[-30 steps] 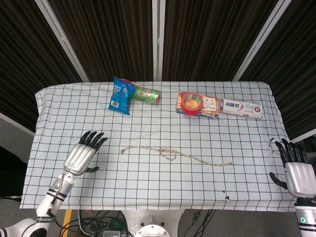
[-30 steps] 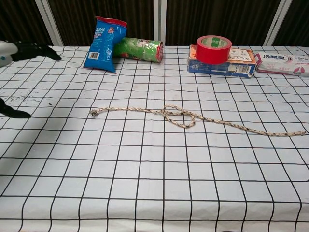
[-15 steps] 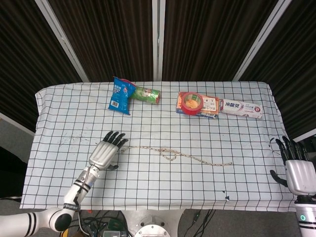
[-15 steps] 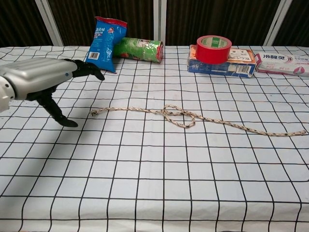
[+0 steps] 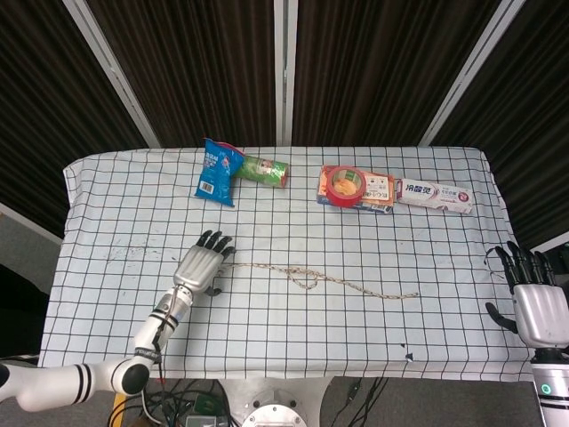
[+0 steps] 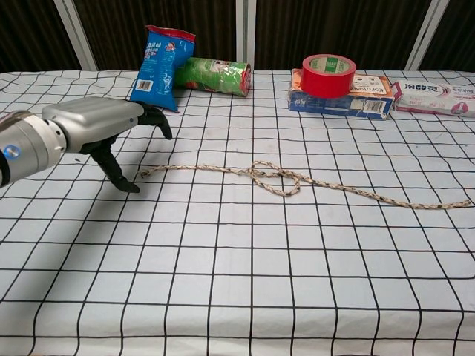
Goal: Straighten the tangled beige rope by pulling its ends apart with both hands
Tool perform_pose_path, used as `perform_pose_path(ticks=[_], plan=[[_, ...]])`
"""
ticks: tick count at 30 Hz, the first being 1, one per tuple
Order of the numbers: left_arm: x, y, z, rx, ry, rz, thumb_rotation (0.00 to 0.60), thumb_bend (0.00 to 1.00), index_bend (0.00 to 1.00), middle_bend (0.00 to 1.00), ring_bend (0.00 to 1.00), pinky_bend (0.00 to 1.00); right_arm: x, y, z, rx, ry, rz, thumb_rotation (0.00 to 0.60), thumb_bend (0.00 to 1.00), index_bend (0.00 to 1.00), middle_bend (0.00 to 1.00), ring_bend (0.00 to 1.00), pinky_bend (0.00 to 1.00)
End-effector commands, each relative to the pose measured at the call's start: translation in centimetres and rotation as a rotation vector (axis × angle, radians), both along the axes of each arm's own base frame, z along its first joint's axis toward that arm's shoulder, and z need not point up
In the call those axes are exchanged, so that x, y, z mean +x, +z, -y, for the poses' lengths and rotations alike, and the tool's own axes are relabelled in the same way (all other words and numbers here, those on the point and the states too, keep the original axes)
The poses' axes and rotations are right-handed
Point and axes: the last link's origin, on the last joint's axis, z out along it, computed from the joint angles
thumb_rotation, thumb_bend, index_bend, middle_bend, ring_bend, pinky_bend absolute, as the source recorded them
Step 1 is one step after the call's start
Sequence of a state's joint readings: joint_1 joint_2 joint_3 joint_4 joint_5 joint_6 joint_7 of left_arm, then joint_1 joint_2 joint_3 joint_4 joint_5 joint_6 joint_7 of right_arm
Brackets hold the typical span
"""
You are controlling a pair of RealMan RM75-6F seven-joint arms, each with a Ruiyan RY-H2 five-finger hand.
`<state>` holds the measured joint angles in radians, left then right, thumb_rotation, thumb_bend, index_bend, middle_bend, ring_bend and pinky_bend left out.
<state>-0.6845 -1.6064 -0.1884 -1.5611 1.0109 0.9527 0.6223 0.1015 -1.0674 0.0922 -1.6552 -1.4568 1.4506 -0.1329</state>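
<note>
Left hand [image 6: 111, 126] sits at the left-middle of the chest view, fingers apart, thumb pointing down just beside the rope's left tip, holding nothing. Can't tell if it's touching the strand yet; looks a hair short.

The beige rope [image 6: 297, 180] lies across the middle of the tabletop [image 6: 237, 297], running left to lower right, w/ a loose knot-like loop near the frame centre. Mostly laid out, but that loop's not pulled out.

Right hand [image 5: 536, 298] is way off at the lower right edge of the head view, fingers spread, empty, well apart from the rope's right tip. Not seen in the chest view.

So progress: early, I'd say. Neither end gripped, no pull begun. Left to do: pinch the left tip, bring the right hand in to the other tip, then draw apart.

Along the top of the frame: blue snack bag [image 6: 156, 67], writing too small to read; green can [image 6: 215, 76] lying on its side; red tape roll [image 6: 328, 75] atop an orange-blue box [image 6: 349, 100]; toothpaste box [image 6: 436, 98] w/ Chinese characters, can't make them out reliably.
</note>
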Motion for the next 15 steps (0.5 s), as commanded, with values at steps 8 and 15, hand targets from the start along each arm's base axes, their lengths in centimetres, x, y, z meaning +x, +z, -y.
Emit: perform_pose_path(ticks=[8, 15], plan=[[0.7, -0.9, -1.6, 0.007, 0.007, 0.004, 0.6, 0.12, 0.31, 0.13, 0.0, 0.06, 0.2, -0.3, 0.3, 0.012, 0.002, 0.004, 0.6, 0.16, 0.0, 0.0, 0.0, 0.0], [0.7, -1.6, -2.0, 0.022, 0.003, 0.019, 0.6, 0.19, 0.38, 0.19, 0.0, 0.08, -0.1, -0.4, 0.4, 0.01, 0.0, 0.012, 0.6, 0.16, 0.0, 0.0, 0.0, 0.0]])
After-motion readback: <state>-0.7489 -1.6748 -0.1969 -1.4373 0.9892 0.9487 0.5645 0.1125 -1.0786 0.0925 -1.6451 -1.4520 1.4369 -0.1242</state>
